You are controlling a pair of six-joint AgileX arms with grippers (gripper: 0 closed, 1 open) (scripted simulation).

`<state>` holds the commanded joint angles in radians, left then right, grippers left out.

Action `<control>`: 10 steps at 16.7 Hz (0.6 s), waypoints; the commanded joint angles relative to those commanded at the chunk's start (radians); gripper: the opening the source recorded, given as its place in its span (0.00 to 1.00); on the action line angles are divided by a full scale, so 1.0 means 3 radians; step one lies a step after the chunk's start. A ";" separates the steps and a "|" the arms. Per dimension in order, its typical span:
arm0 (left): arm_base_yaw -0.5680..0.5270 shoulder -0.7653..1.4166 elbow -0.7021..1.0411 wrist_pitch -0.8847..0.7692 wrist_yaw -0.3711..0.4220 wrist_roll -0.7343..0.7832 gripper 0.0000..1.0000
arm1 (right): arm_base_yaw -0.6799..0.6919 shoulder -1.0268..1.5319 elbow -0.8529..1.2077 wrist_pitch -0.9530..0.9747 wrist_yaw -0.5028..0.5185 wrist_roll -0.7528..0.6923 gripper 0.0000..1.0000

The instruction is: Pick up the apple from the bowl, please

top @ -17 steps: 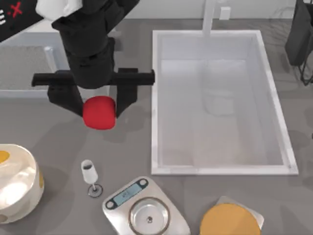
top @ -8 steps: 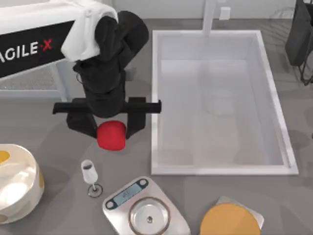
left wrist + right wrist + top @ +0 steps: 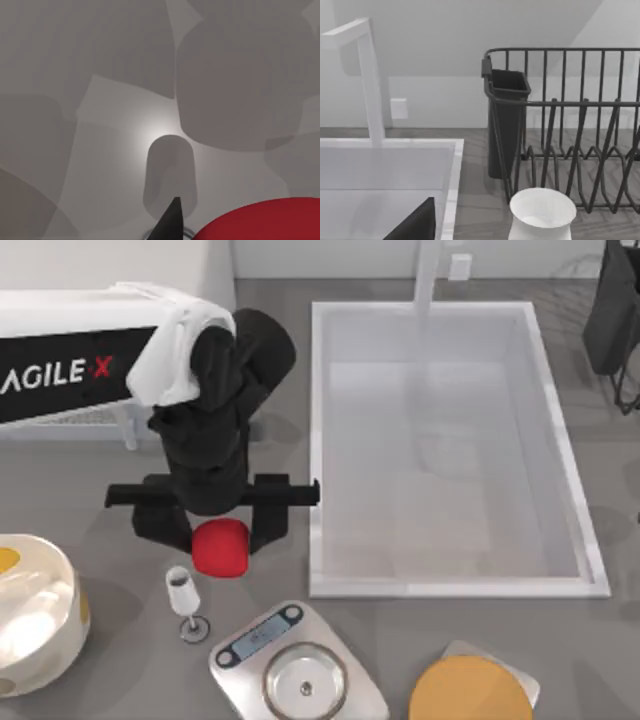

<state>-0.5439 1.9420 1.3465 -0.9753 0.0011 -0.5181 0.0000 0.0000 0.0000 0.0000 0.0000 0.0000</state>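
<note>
The bowl (image 3: 30,615) is sitting at the table's near left. The apple (image 3: 220,547) is hanging right of it, with the sink (image 3: 315,440) lying farther right.

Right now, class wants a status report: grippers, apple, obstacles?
Left gripper shut on apple, above table, clear of bowl. Right arm parked by dish rack. Wine glass close beneath apple.

Left gripper (image 3: 218,530) carries the apple (image 3: 220,547) over bare table (image 3: 110,480) left of the sink (image 3: 445,445). Wine glass (image 3: 183,595) stands just near of the apple; scale (image 3: 295,665) near-right; bowl (image 3: 30,610) at near-left edge. Open table lies far-left of the gripper and between glass and bowl.
</note>
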 joint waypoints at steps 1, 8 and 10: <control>0.0000 0.0000 0.0000 0.0000 0.0000 0.0000 0.00 | 0.0000 0.0000 0.0000 0.0000 0.0000 0.0000 1.00; 0.0000 0.0000 0.0000 0.0000 0.0000 0.0000 0.53 | 0.0000 0.0000 0.0000 0.0000 0.0000 0.0000 1.00; 0.0000 0.0000 0.0000 0.0000 0.0000 0.0000 0.68 | 0.0000 0.0000 0.0000 0.0000 0.0000 0.0000 1.00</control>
<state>-0.5439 1.9420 1.3465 -0.9753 0.0011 -0.5181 0.0000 0.0000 0.0000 0.0000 0.0000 0.0000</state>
